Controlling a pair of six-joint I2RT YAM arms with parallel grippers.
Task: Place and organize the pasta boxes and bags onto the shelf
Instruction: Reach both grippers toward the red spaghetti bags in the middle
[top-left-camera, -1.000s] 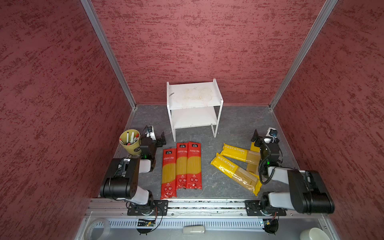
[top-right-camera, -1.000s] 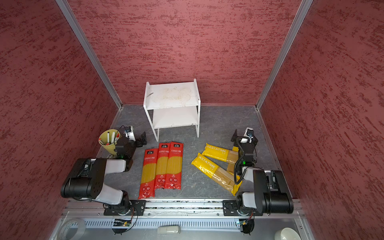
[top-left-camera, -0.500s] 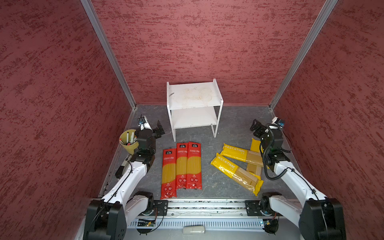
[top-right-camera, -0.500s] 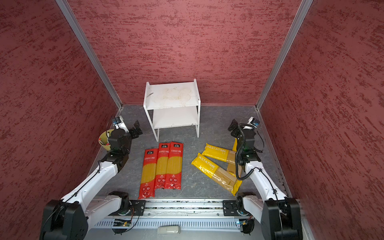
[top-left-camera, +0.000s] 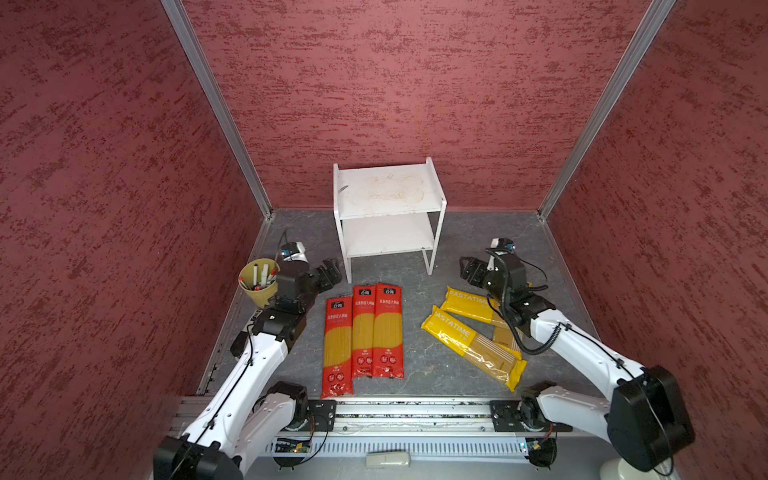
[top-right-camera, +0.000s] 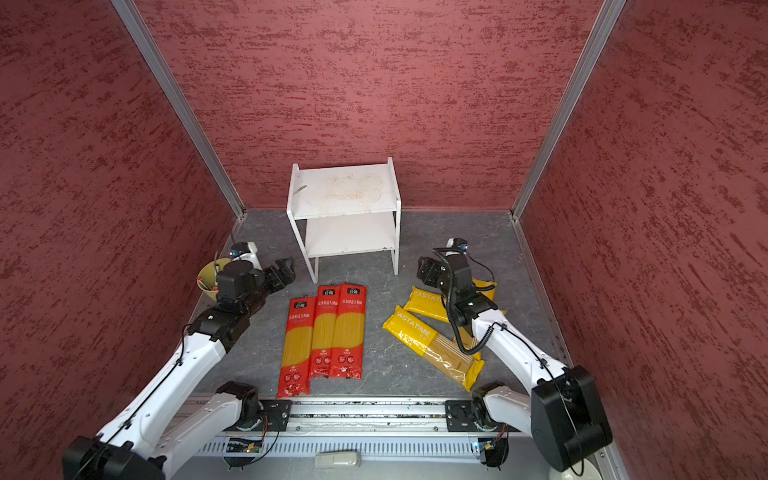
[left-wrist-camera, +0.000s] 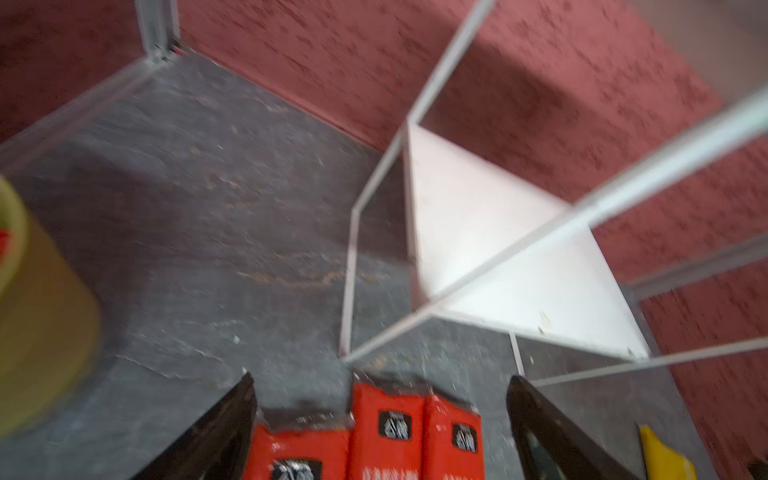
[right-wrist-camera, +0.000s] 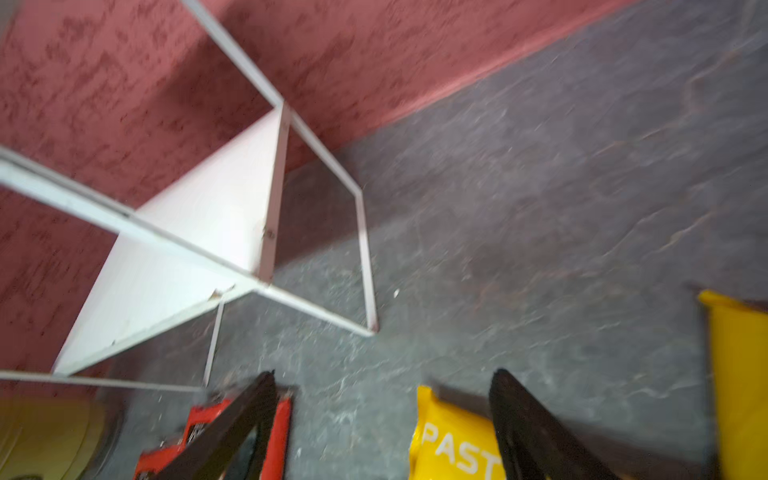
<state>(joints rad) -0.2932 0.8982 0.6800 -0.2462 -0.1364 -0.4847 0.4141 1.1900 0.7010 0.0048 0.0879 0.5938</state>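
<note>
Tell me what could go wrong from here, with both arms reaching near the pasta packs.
The three red packs lie edge to edge, so the open left gripper might pinch or drag a neighbour. The yellow packs overlap beneath the right arm; lifting one with the right gripper could shift the rest. The cup of markers stands right beside the left arm and could be knocked over.

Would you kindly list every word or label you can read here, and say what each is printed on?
"PASTATIME": front yellow pack, in both top views.
"PASTATIME", end partly hidden: rear yellow pack.
"PAST", rest cut off: yellow pack in the right wrist view.
Chinese lettering and a small logo on the red packs: too small to read.
</note>
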